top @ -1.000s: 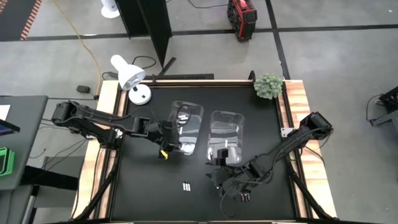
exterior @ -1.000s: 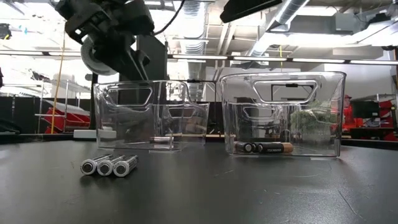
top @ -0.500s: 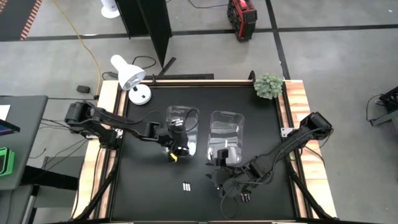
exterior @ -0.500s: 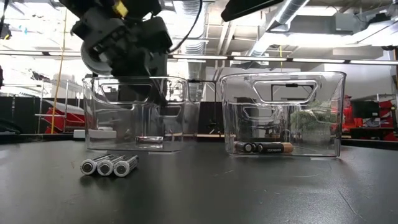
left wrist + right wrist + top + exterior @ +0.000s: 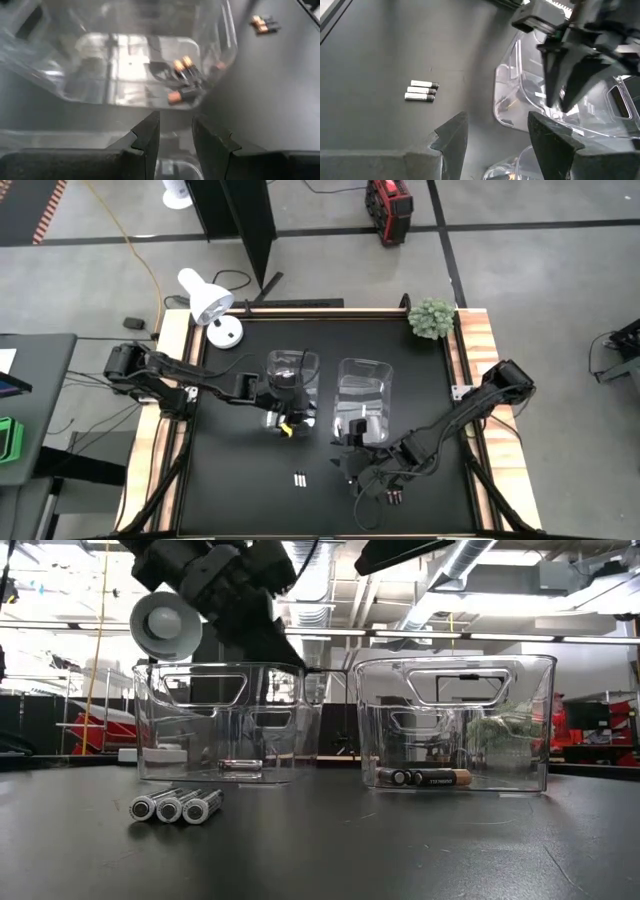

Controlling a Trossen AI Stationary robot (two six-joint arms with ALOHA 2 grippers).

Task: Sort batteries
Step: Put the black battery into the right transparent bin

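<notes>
The batteries look small, rigid and smooth, so I judge them light, prone to roll and slip; best pinched across the middle of the barrel. Taking the left bin (image 5: pixel 215 720) as landmark: three silver batteries (image 5: pixel 176 807) lie side by side on the desk (image 5: pixel 400 850) just in front of it; one pale battery (image 5: pixel 240 766) seems to lie inside it; three dark, copper-tipped batteries (image 5: pixel 425 777) sit in the right bin (image 5: pixel 455 720) beside it; a few more (image 5: pixel 393 498) lie farther off, count unclear. The left gripper (image 5: pixel 175 137) hangs over the left bin, fingers slightly apart, holding nothing visible; the right gripper (image 5: pixel 495 130) waits spread wide, empty, near the right bin.
</notes>
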